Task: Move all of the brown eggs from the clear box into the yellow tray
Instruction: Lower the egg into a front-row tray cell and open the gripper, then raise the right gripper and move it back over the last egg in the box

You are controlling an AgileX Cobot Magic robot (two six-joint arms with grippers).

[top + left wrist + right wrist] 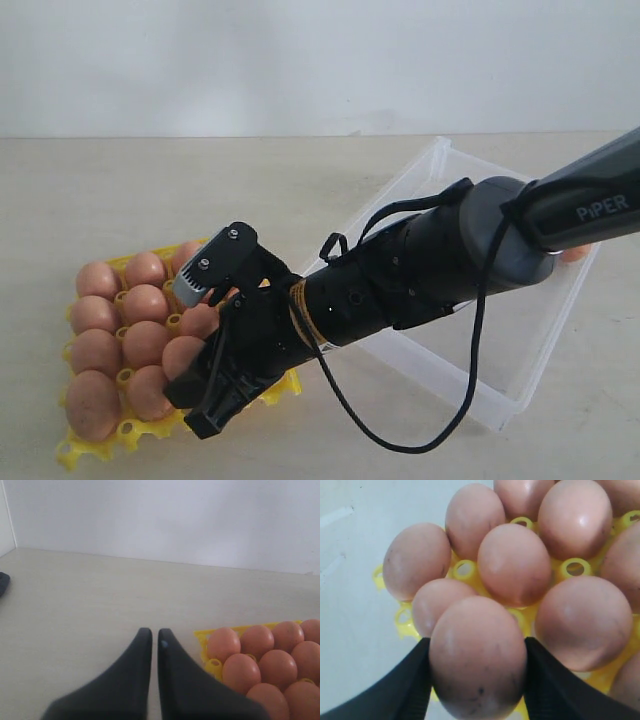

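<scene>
The right gripper (pixel 476 647) clasps a brown egg (pixel 477 672), the yellow tray (pixel 575 569) just beneath it, likely to seat it there; the left gripper (pixel 151 637) rests closed, empty.

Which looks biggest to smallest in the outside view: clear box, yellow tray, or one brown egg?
Largest: clear box.
Then: yellow tray, partly hidden by the arm.
Smallest by far: brown egg.

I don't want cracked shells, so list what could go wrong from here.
The speckled orange-brown oval egg, held in the right arm's jaws, is close against packed neighbouring eggs; lowering it could knock shells together. Opening the jaws might nudge eggs seated in the bright yellow plastic lattice tray.
</scene>
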